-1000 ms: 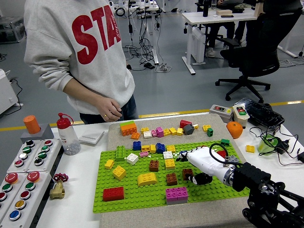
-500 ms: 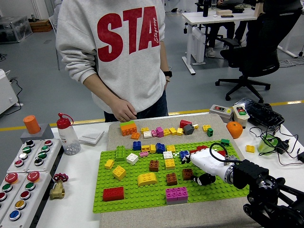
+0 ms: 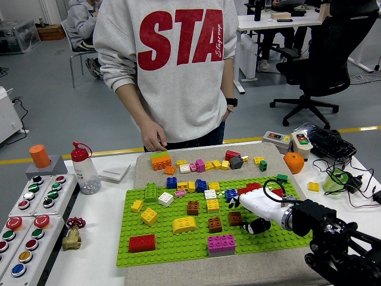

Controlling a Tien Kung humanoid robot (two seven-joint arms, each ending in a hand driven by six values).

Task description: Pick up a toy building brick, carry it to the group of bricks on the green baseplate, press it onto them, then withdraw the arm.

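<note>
The right hand [image 3: 255, 210] is seen over the green baseplate [image 3: 178, 247], its white fingers [image 3: 238, 201] loosely curled with nothing visibly gripped. A brown brick [image 3: 234, 218] lies just under them, a blue brick [image 3: 230, 193] beside their tips.

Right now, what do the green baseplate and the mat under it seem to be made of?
The green baseplate looks like hard moulded plastic: an even grid of studs and a uniform bright colour. The mat beneath looks like cork or felt board, judging by its speckled beige, matte surface; which of the two is unclear.
</note>
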